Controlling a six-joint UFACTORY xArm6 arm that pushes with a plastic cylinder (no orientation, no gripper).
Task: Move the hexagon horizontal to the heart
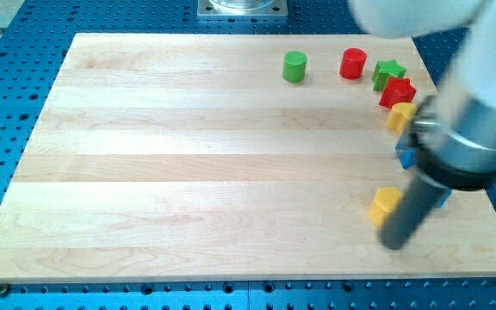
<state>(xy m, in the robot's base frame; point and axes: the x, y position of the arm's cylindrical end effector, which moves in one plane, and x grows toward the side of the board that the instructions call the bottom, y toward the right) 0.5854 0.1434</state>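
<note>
Light wooden board point(188, 164) carries small coloured blocks. No pincer: arm ends in a dark rod, tip point(393, 244) at 5 o'clock of yellow hexagon block point(384, 203), just beside it. Another yellow block point(399, 114) sits at 12 o'clock of hexagon, apart, touching red star block point(397, 91).

The board point(188, 155) under me is pale wood with a faint lengthwise grain, in strips of slightly differing tan; around it the table point(7, 103) is bright blue, dotted with a regular grid of small holes; the cylinder point(294, 66) is green; another cylinder point(353, 64) is red; the star point(389, 72) is green; a red block point(398, 91); two yellow blocks point(400, 114) point(385, 205); a blue block point(405, 156); my rod is dark grey down to my tip point(394, 243); my arm point(480, 129) above is white and grey.
</note>
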